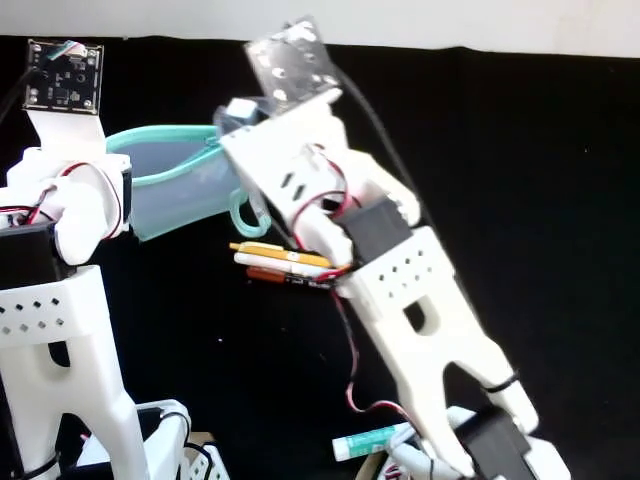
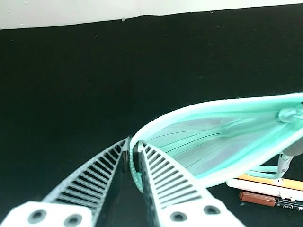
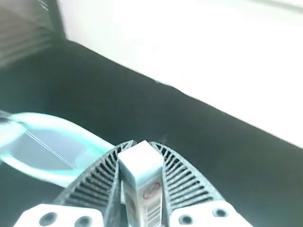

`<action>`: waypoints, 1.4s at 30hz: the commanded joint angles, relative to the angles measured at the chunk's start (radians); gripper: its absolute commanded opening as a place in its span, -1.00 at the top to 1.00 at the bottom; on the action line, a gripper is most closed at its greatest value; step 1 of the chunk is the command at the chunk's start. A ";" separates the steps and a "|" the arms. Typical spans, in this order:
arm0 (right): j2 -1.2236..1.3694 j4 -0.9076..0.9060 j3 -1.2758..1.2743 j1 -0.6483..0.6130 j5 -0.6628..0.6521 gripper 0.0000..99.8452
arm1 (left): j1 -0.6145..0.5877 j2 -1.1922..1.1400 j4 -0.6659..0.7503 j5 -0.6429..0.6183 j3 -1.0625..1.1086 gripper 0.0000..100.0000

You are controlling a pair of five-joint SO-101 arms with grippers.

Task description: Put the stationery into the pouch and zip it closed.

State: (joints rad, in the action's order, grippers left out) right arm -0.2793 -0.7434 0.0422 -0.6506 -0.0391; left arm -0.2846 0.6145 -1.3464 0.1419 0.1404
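Mint-green zip and trim on the pouch (image 2: 222,137), sides pale and translucent. Orange-yellow pen (image 1: 285,255), white pen (image 1: 275,264), brown pen (image 1: 265,273). Black table (image 1: 540,150). White arms (image 1: 420,290), red wires (image 1: 352,370). Left gripper (image 2: 133,147), right gripper (image 3: 140,147): grey-white ribbed lattice. White block (image 3: 140,168), striped barcode.

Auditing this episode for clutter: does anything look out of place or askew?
A white-and-green stick lies alone by an arm's base, apart from the orange, white and brown pens grouped beside the open mint-green pouch. Nothing looks spilled or damaged.
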 commanded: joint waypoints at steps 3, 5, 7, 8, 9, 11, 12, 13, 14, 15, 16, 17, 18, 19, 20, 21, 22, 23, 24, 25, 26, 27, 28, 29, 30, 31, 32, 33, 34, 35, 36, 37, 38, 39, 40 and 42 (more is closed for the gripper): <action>0.107 0.022 0.216 -0.068 0.008 0.98 | -0.005 0.001 -0.011 -0.006 -0.001 0.99; 0.154 0.021 0.282 -0.071 0.009 0.98 | -0.004 0.001 -0.011 -0.006 -0.001 0.99; 0.202 0.021 0.343 -0.071 0.009 0.98 | -0.004 0.001 -0.011 -0.006 -0.001 0.99; 0.222 0.019 0.372 -0.071 0.009 0.98 | -0.004 0.001 -0.011 -0.006 -0.001 0.99; 0.239 0.016 0.398 -0.071 0.009 0.98 | -0.004 0.001 -0.011 -0.006 -0.001 0.99; 0.274 -0.015 0.453 -0.074 0.011 0.98 | -0.007 0.001 -0.009 -0.006 -0.001 0.99; 0.291 -0.031 0.478 -0.088 0.011 0.98 | -0.008 -0.001 -0.009 -0.006 -0.001 0.99; 0.308 -0.048 0.503 -0.104 0.011 0.98 | -0.008 -0.001 -0.009 -0.006 -0.001 0.99; 0.323 -0.059 0.522 -0.113 0.011 0.98 | -0.008 -0.001 -0.009 -0.006 -0.001 0.99; 0.341 -0.064 0.541 -0.120 0.011 0.98 | -0.008 -0.001 -0.008 -0.006 -0.001 0.99; 0.358 -0.065 0.558 -0.125 0.011 0.98 | -0.008 -0.001 -0.006 -0.006 -0.001 0.99; 0.372 -0.067 0.565 -0.131 0.011 0.98 | -0.008 -0.001 -0.006 -0.006 -0.001 0.99; 0.383 -0.067 0.570 -0.131 0.011 0.98 | -0.008 -0.001 -0.005 -0.006 -0.001 0.99; 0.390 -0.068 0.570 -0.133 0.011 0.98 | -0.008 -0.001 -0.003 -0.006 -0.001 0.99; 0.390 -0.068 0.567 -0.133 0.011 0.98 | -0.008 -0.001 -0.003 -0.006 -0.001 0.99; 0.392 -0.068 0.567 -0.137 0.011 0.98 | -0.008 -0.001 -0.002 -0.006 -0.001 0.99; 0.392 -0.070 0.567 -0.137 0.011 0.98 | -0.008 -0.001 -0.002 -0.006 -0.001 0.99; 0.392 -0.088 0.567 -0.137 0.011 0.98 | -0.010 -0.001 -0.002 -0.006 -0.001 0.99; 0.390 -0.110 0.568 -0.137 0.011 0.98 | -0.010 -0.001 -0.002 -0.006 -0.001 0.99; 0.390 -0.133 0.572 -0.139 0.011 0.98 | -0.010 -0.001 -0.002 -0.006 -0.001 0.99; 0.390 -0.150 0.572 -0.140 0.011 0.98 | -0.010 -0.001 -0.002 -0.006 -0.001 0.99; 0.390 -0.159 0.567 -0.140 0.011 0.98 | -0.010 -0.001 -0.002 -0.006 -0.001 0.99; 0.392 -0.162 0.567 -0.140 0.011 0.98 | -0.010 -0.001 -0.002 -0.006 -0.001 0.99; 0.394 -0.162 0.565 -0.139 0.011 0.98 | -0.010 -0.001 -0.002 -0.006 -0.001 0.99; 0.395 -0.166 0.565 -0.137 0.011 0.98 | -0.012 -0.001 -0.002 -0.006 -0.001 0.99; 0.395 -0.171 0.564 -0.137 0.012 0.98 | -0.016 -0.001 -0.002 -0.006 -0.001 0.99; 0.395 -0.179 0.555 -0.137 0.012 0.98 | -0.028 -0.001 0.000 -0.006 -0.001 0.99; 0.392 -0.183 0.544 -0.137 0.012 0.98 | -0.039 -0.001 0.000 -0.006 -0.001 0.99; 0.390 -0.186 0.535 -0.139 0.012 0.98 | -0.051 -0.001 0.000 -0.006 -0.001 0.99; 0.390 -0.186 0.526 -0.139 0.012 0.99 | -0.065 -0.001 0.000 -0.006 -0.002 0.99; 0.390 -0.182 0.513 -0.139 0.012 0.99 | -0.073 -0.001 0.000 -0.006 -0.004 0.99; 0.394 -0.180 0.499 -0.139 0.012 0.99 | -0.077 -0.001 0.000 -0.006 -0.004 0.99; 0.394 -0.180 0.484 -0.139 0.012 0.99 | -0.082 -0.001 0.000 -0.006 -0.004 0.99; 0.394 -0.180 0.472 -0.139 0.012 0.99 | -0.085 -0.001 0.000 -0.006 -0.004 0.99; 0.394 -0.179 0.464 -0.139 0.012 0.99 | -0.085 -0.001 0.000 -0.006 -0.004 0.99; 0.394 -0.162 0.440 -0.137 0.012 0.99 | -0.085 -0.001 0.000 -0.006 -0.004 0.99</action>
State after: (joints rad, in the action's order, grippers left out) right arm 0.1212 -0.9244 0.4994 -0.7841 -0.0345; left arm -0.3445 0.6145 -1.3479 0.1389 0.1404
